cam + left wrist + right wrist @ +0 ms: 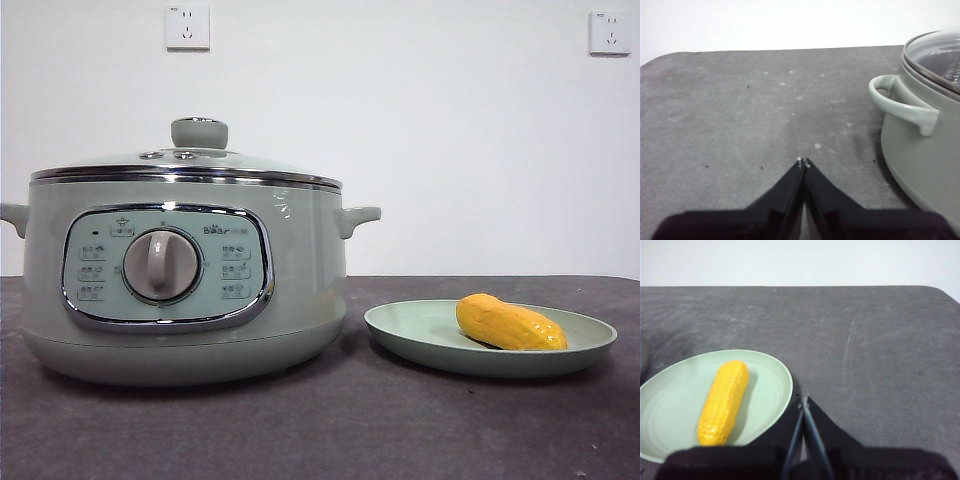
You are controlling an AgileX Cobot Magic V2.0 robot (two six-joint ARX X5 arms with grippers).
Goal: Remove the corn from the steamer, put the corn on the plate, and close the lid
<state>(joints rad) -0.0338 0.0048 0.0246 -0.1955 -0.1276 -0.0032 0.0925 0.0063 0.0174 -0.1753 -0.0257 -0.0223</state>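
Observation:
The sage-green steamer (185, 275) stands at the left of the front view, and its glass lid (190, 160) with a pale-green knob sits shut on top. To its right the yellow corn (510, 323) lies on the pale-green plate (410, 325). My left gripper (803, 161) is shut and empty over bare table, apart from the steamer's side handle (905, 105). My right gripper (804, 401) is shut and empty just beside the plate (770, 385), where the corn (724, 401) rests. Neither arm shows in the front view.
A dark grey table (400, 430) carries everything. A white wall with two power sockets (187, 27) stands behind. The table's far edge and a rounded corner (660, 57) show in the left wrist view.

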